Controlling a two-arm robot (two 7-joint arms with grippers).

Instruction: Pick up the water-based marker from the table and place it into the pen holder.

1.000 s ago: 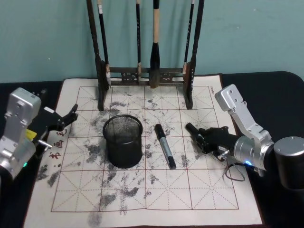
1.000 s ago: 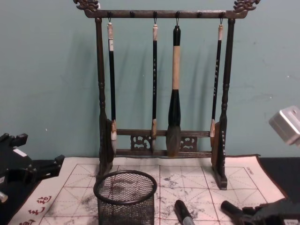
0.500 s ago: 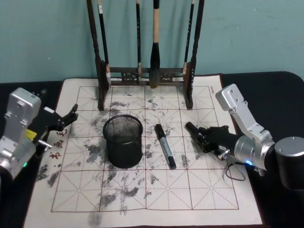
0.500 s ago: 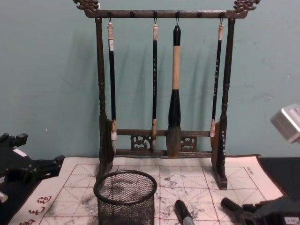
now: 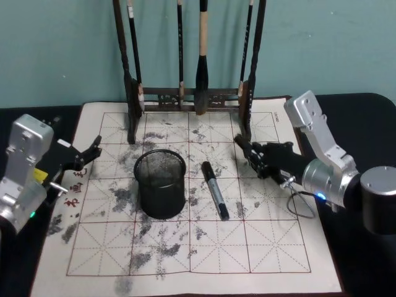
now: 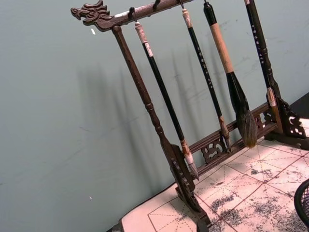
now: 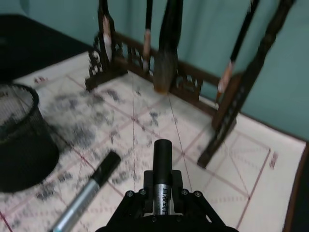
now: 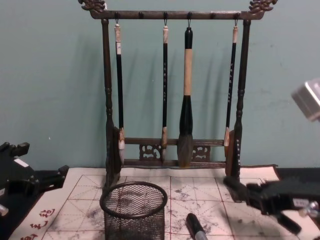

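The right tool point(image 5: 260, 157), at 2 o'clock from the black wire-mesh cylindrical pen holder point(image 5: 159, 199), is clamped on a silver-barrelled, black-capped marker point(image 7: 162, 157) over the ink-stained gridded white mat point(image 5: 247, 247), while a second black-capped marker point(image 5: 215, 189) lies at the holder's 3 o'clock and the left tool point(image 5: 93, 150) sits at its 9 o'clock.
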